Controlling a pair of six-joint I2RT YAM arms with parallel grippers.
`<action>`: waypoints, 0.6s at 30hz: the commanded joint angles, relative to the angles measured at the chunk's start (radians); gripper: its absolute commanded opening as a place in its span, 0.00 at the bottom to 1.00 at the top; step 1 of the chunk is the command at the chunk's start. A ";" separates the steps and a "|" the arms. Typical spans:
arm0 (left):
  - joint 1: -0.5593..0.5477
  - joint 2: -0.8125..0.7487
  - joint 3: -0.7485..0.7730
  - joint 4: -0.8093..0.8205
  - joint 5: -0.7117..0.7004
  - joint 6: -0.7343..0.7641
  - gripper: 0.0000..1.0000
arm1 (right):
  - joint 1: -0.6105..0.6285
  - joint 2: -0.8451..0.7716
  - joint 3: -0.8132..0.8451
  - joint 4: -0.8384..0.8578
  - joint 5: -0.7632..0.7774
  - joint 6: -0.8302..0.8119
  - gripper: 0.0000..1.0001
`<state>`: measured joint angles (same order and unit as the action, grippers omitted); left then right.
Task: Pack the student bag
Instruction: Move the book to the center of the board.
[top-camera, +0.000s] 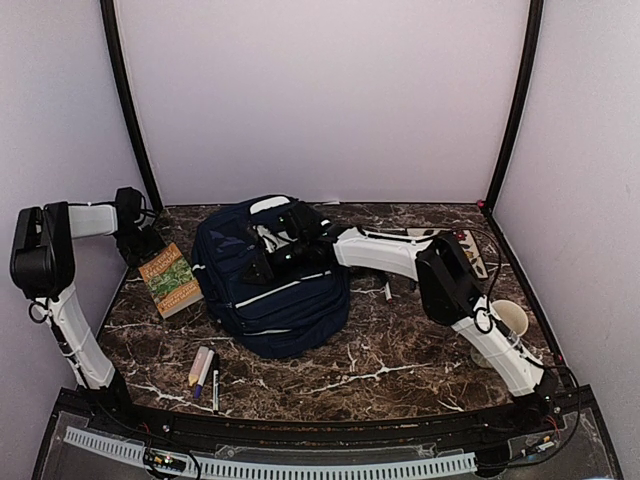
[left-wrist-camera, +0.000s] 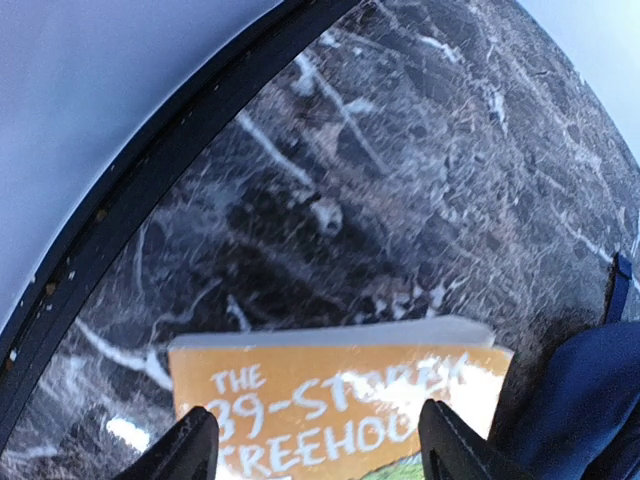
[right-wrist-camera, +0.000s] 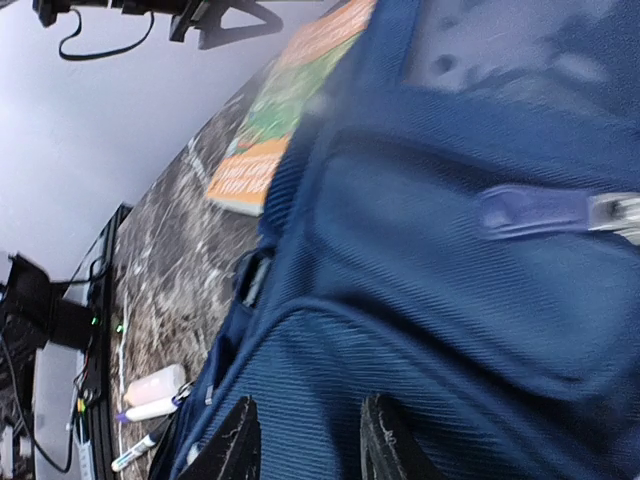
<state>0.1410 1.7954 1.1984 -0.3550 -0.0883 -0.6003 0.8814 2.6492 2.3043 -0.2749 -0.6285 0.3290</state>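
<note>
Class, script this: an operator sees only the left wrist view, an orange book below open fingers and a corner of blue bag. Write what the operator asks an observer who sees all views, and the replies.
Operator: Where's the right hand?
Observer: The right hand is low over the top of the student bag.
Operator: Anything else to pack?
Observer: A few markers lie on the table near its front edge, before the bag.
Operator: What's on the far right?
Observer: A white cup stands near the table's right edge.

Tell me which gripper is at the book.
The left gripper, poised over the orange book; the right gripper is at the student bag instead.
</note>
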 joint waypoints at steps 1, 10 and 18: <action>-0.002 0.105 0.124 -0.045 0.021 0.066 0.71 | -0.095 -0.021 -0.105 0.008 0.181 0.097 0.35; -0.002 0.269 0.227 -0.016 0.013 0.083 0.70 | -0.185 -0.104 -0.279 0.015 0.238 0.073 0.34; -0.063 0.332 0.247 -0.020 0.089 0.127 0.67 | -0.249 -0.139 -0.387 0.029 0.272 0.075 0.33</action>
<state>0.1368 2.0972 1.4593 -0.3305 -0.0635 -0.5076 0.7132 2.4779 1.9987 -0.1452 -0.5484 0.4030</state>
